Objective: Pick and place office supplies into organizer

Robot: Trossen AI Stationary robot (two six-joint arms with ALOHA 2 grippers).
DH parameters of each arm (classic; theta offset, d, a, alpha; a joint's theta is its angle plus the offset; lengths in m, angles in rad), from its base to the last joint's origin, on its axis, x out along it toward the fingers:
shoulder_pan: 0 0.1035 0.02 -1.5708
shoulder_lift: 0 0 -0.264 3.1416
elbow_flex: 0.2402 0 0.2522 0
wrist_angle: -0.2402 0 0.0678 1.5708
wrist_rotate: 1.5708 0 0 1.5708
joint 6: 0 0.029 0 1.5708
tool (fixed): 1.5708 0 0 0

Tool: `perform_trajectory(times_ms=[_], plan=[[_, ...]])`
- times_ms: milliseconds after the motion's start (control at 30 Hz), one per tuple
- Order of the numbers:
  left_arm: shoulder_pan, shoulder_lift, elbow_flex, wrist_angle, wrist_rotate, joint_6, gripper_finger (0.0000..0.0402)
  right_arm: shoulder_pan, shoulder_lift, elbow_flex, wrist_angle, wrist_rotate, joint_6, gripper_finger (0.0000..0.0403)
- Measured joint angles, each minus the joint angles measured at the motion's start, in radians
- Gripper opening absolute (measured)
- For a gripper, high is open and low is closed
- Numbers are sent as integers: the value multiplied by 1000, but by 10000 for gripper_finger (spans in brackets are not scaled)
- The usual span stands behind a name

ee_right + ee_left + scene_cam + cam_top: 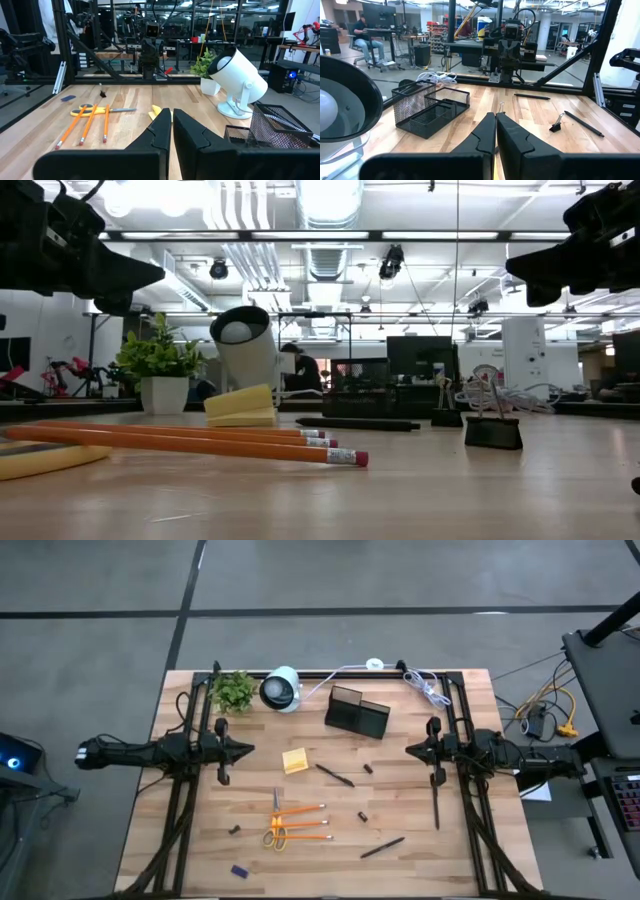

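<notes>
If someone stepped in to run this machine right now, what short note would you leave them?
Left gripper: shut, empty, raised at the table's left side.
Right gripper: shut, empty, raised at the right side.
Organizer: at the back, nothing seen inside.
On the table: sticky notes, scissors, pencils, pens, clips, blue piece.
Done: nothing.
Left: everything.

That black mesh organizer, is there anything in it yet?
Empty, as far as visible: the organizer shows bare mesh compartments in the left wrist view, with pencils on the table.

Robotics lab or workshop, exposed ceiling ducts [325, 205], strip lights, metal-frame workstations, monitors [418, 358], seated person [364, 37]
</notes>
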Motion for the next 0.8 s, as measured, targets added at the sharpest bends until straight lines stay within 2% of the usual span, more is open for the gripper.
perform_trajectory(times_ms=[800], plan=[[0,0,0,10,-2,0,0,0,0,0,25,0,1,9]])
